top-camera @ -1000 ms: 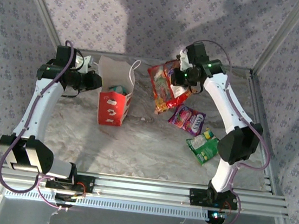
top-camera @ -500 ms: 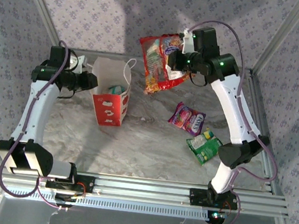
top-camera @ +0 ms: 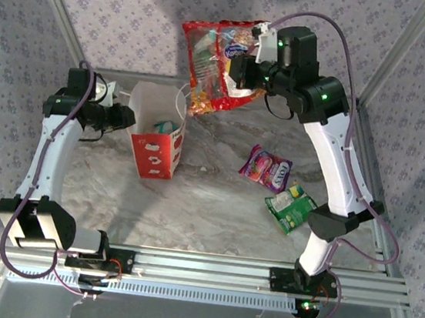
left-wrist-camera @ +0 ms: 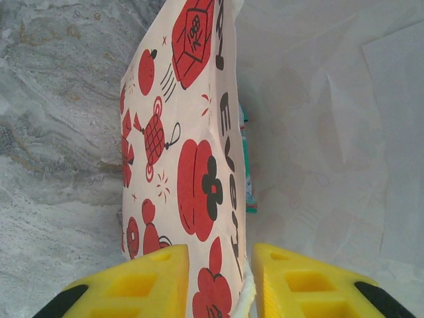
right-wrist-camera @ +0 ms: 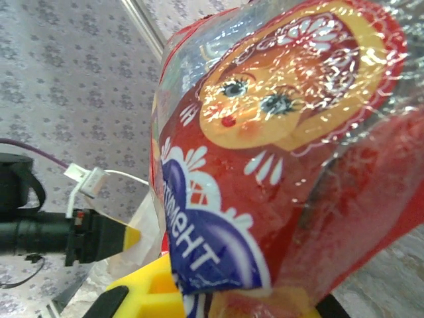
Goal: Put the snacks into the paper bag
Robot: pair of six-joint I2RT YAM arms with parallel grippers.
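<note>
Right arm (top-camera: 336,166) raised high, left arm (top-camera: 51,147) low, only the right jaws clamped

The top external camera sits above and behind the rail (top-camera: 206,271) that carries the arms. It looks down and forward over the whole marble table (top-camera: 191,203) from well back, so both arms and the patterned walls (top-camera: 138,10) fit in it. The left wrist camera rides just behind the left gripper (left-wrist-camera: 218,258) and looks along its yellow fingers (left-wrist-camera: 146,278), very near the printed wall of the paper bag (left-wrist-camera: 192,152). The right wrist camera looks past the right gripper (right-wrist-camera: 238,298) toward the patterned walls, with the large red packet (right-wrist-camera: 278,165) close against the lens. Beside the packet it takes in the left gripper at the bag's rim — ground it shares with the overhead view.
</note>
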